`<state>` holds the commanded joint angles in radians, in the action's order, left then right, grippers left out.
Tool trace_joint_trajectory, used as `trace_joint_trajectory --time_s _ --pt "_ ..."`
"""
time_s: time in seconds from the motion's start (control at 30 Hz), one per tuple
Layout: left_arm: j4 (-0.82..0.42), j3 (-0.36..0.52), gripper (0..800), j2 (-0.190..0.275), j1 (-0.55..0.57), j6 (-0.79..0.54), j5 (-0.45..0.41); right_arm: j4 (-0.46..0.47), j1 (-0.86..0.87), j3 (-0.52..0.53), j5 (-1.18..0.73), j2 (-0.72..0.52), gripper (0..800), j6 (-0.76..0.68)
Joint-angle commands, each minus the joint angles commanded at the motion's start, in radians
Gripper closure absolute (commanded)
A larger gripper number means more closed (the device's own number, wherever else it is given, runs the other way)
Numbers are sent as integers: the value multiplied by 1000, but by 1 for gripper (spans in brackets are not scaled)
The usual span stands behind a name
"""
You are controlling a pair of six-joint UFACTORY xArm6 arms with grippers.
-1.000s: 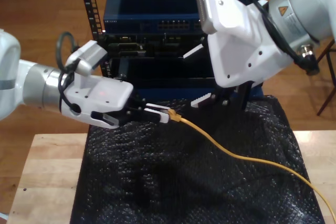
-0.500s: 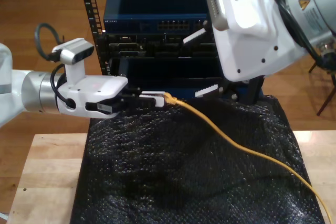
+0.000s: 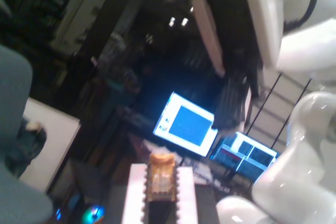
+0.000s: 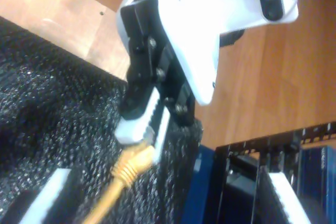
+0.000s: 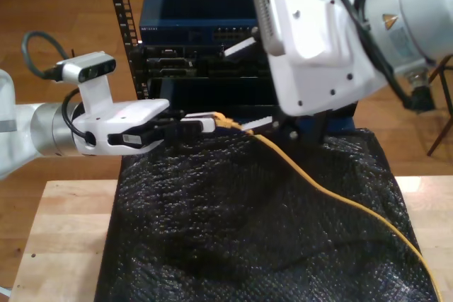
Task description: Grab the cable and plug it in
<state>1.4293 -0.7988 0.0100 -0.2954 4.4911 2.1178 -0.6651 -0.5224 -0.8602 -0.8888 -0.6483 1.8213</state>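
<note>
**Operator:** Above the far edge of the black mat (image 5: 233, 231), what is the status of the cable (image 5: 318, 192)?

**Technician:** My first gripper (image 5: 202, 122), reaching in from the exterior view's left, is clenched on the cable's plug end (image 3: 160, 177). The yellow line trails from it across the mat to the exterior view's near right corner. My second gripper (image 5: 244, 86) hangs spread apart just right of the plug, holding nothing.

**Operator:** How should the step in hand be executed?

**Technician:** Judgement only: keep the plug level, square it to a port row on the blue switch (image 5: 191, 30) in the rack beyond, and advance slowly. The second arm's white body (image 5: 311, 54) crowds the path and may need to clear. Watch the trailing slack for snagging on the mat.

**Operator:** Changes against the earlier frames?

**Technician:** The plug has risen and moved farther toward the rack. The second arm has shifted toward the exterior view's left.
</note>
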Motion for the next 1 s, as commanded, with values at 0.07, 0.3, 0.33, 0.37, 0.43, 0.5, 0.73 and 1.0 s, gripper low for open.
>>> trace_joint_trajectory --time_s 0.07,0.3,0.33,0.37,0.43,0.5,0.73,1.0 --pt "3 -2 800 -5 -11 3 12 0 -20 2 11 -2 13 5" --pt "29 -12 800 -17 -15 38 78 0 -34 9 12 -28 12 6" --pt "32 -12 800 -20 -15 43 84 0 -34 14 14 -31 12 6" --pt "35 -12 800 -23 -17 46 92 0 -34 18 14 -32 12 6" --pt "38 -12 800 -28 -18 49 109 -2 -34 35 14 -35 12 6" --pt "40 -12 800 -31 -18 49 130 -2 -35 51 26 -46 12 6" --pt "48 -14 800 -46 -18 66 169 0 -97 94 150 -69 20 20" --pt "48 -15 800 -54 -17 77 209 -2 -109 103 180 -69 29 40"
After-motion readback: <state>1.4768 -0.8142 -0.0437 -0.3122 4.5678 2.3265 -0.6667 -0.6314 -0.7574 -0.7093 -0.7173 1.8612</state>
